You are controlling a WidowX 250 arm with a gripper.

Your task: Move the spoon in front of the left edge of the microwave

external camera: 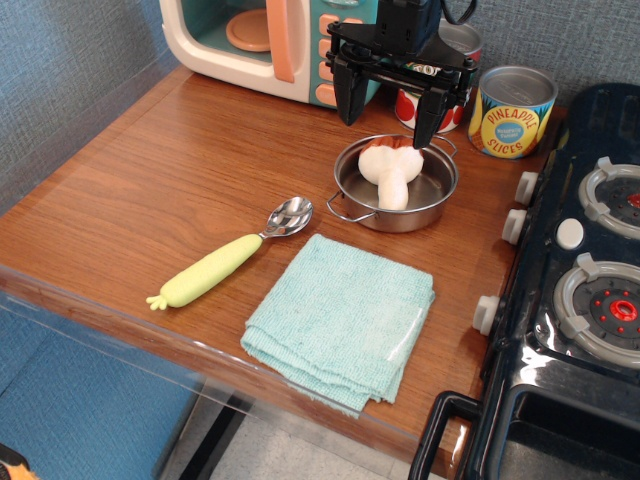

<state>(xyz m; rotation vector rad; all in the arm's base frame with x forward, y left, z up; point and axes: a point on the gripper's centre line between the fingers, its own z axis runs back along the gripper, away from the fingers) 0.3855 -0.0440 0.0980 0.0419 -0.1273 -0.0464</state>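
Note:
The spoon lies flat on the wooden table, its silver bowl pointing to the back right and its lime-yellow handle toward the front left edge. The microwave stands at the back of the table, cream-white with a teal panel and a peach handle. My gripper hangs open and empty at the back, above the silver pot and right of the microwave's front. It is well apart from the spoon, which lies to its front left.
A silver pot holds a white mushroom-shaped toy. A folded teal cloth lies right of the spoon. A pineapple can and a second can stand at the back right. A black toy stove fills the right side.

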